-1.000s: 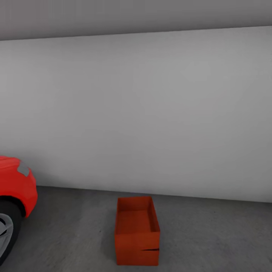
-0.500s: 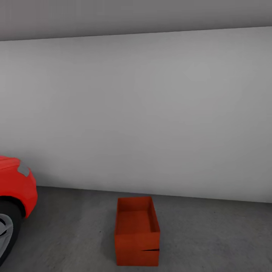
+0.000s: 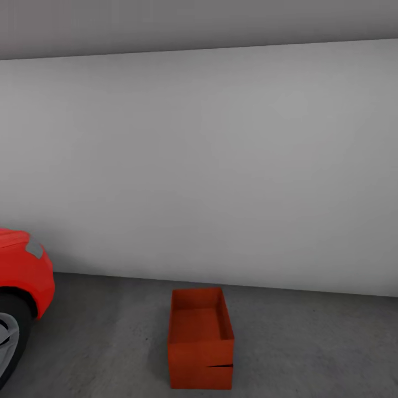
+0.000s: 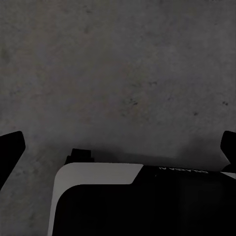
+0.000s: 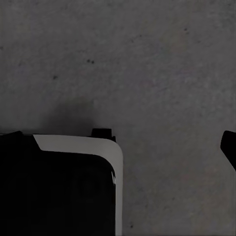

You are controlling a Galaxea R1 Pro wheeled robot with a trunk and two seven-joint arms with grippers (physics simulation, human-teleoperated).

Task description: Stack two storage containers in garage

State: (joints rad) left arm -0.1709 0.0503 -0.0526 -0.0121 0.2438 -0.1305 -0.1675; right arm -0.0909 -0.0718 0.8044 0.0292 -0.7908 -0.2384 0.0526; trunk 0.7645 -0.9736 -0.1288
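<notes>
In the head view, two orange-red storage containers (image 3: 200, 337), one stacked on the other, sit on the dark grey concrete floor (image 3: 309, 348) of the garage, at about 6 o'clock in the picture, their long sides running toward the pale grey wall (image 3: 221, 166). The upper one is open-topped and nothing lies inside. A dark horizontal slit marks the gap between the two toward the right corner. Bare floor separates them from the wall behind. The red car (image 3: 22, 276) stands at 8 o'clock, well apart from the containers, with bare concrete between; floor also stretches out to 4 o'clock. The left wrist view shows the left gripper (image 4: 118, 147) with dark fingertips spread wide over bare concrete, holding nothing. The right gripper (image 5: 118, 145) likewise stands spread and empty-handed.
</notes>
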